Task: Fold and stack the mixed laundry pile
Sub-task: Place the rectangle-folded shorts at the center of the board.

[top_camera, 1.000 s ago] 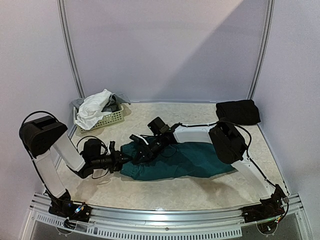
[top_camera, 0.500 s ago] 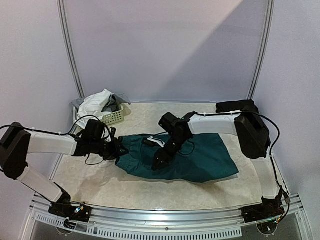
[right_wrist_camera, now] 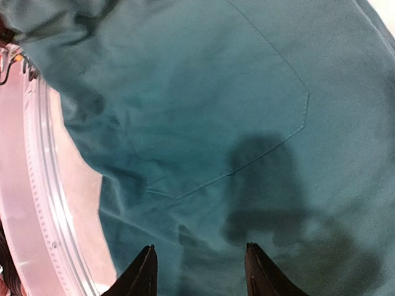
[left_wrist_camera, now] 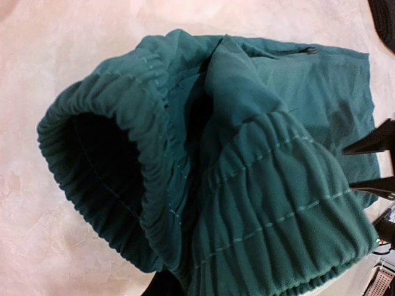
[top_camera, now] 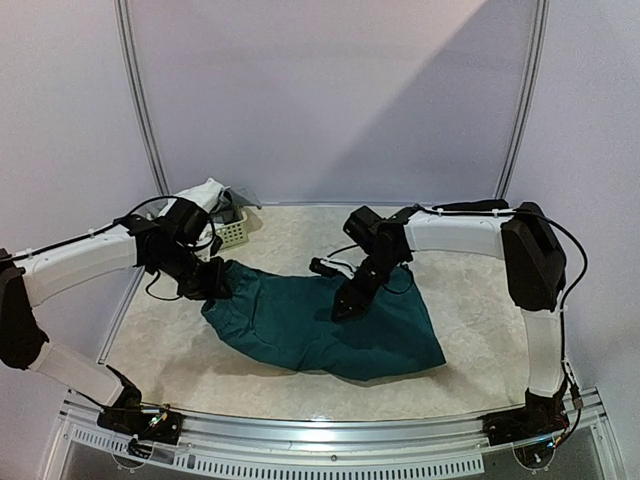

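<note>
The dark teal-green shorts [top_camera: 320, 325] lie spread across the middle of the table. My left gripper [top_camera: 213, 283] is shut on their elastic waistband [left_wrist_camera: 259, 185] at the left end and holds it bunched and lifted; its fingers are hidden under the cloth. My right gripper [top_camera: 345, 308] hovers open just above the shorts near a back pocket [right_wrist_camera: 216, 123], fingertips [right_wrist_camera: 145, 271] apart with nothing between them. A white cloth [top_camera: 195, 200] hangs over the basket at back left. A dark strip of the black trousers [top_camera: 470, 206] shows behind the right arm.
The pale perforated basket [top_camera: 232, 235] stands at the back left corner, close to my left arm. Curved pale walls close in the back and sides. The metal rail [top_camera: 320, 440] runs along the near edge.
My left arm swung back and left, dragging the held waistband with it. The right gripper moved right and back over the shorts and opened. The shorts shifted and spread.
</note>
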{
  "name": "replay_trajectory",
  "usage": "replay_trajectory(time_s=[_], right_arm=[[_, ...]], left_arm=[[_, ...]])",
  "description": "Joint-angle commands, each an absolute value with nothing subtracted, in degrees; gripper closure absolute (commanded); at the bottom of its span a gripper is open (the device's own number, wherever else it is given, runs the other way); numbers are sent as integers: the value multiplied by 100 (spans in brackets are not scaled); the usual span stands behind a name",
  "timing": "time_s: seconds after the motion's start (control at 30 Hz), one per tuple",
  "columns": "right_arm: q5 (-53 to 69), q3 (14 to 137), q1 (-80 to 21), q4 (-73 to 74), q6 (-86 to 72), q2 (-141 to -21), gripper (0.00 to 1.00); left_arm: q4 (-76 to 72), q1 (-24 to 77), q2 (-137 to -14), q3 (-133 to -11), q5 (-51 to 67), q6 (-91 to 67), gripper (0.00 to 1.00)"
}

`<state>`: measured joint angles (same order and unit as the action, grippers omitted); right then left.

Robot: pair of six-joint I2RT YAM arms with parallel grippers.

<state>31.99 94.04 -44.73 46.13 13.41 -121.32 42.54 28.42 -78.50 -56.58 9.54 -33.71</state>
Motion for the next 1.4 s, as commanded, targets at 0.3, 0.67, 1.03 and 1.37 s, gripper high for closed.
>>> replay_trajectory(time_s=[0.3, 0.67, 1.03, 1.37], right_arm=[[2064, 9516, -4768, 4413, 1456, -12414, 56], [2375, 9224, -5352, 4060, 2342, -11613, 60], [1715, 9913, -5514, 4551, 3356, -12753, 68], [1396, 10046, -5559, 4481, 3354, -13160, 68]], left_arm=[[5060, 3120, -8199, -6972, 864, -3282, 95], [5241, 3120, -8415, -7383, 1033, -3199, 95], [5793, 3103, -8482, -8082, 1185, -2875, 96], [5987, 3132, -8746, -8551, 1570, -2809, 97]])
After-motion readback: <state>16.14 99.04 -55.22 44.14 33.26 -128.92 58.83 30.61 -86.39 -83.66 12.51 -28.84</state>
